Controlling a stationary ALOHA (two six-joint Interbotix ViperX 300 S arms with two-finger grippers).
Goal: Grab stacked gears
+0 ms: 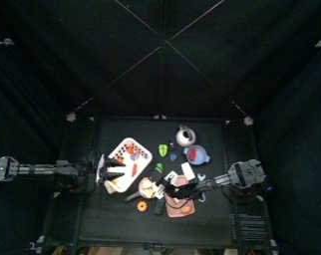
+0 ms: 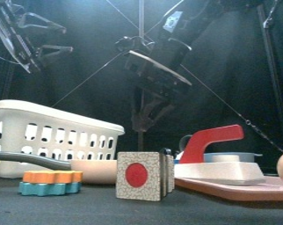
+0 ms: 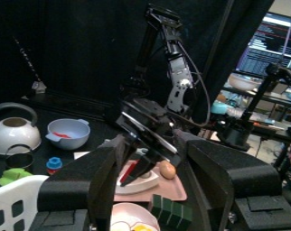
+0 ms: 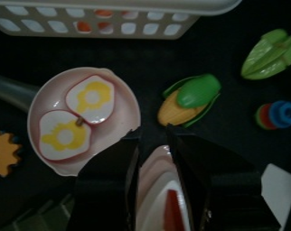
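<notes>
A tiny orange plastic toy gear stack (image 4: 4,152) lies on the black table just beside a pale round dish holding two apple halves (image 4: 78,117), apart from the white slotted plastic basket (image 4: 107,20). The right gripper (image 4: 154,144) hovers beside that dish, jaws slightly apart, empty. The left gripper (image 3: 154,167) hangs open, raised near the basket.

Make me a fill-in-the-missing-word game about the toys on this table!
1. The orange gear lies on top of a ___ gear.
2. The cube shows a ___ circle on its front.
3. The pink dish holds ___ toy apple halves.
4. The basket behind the gears is ___.

Missing words: blue; red; two; white.
</notes>
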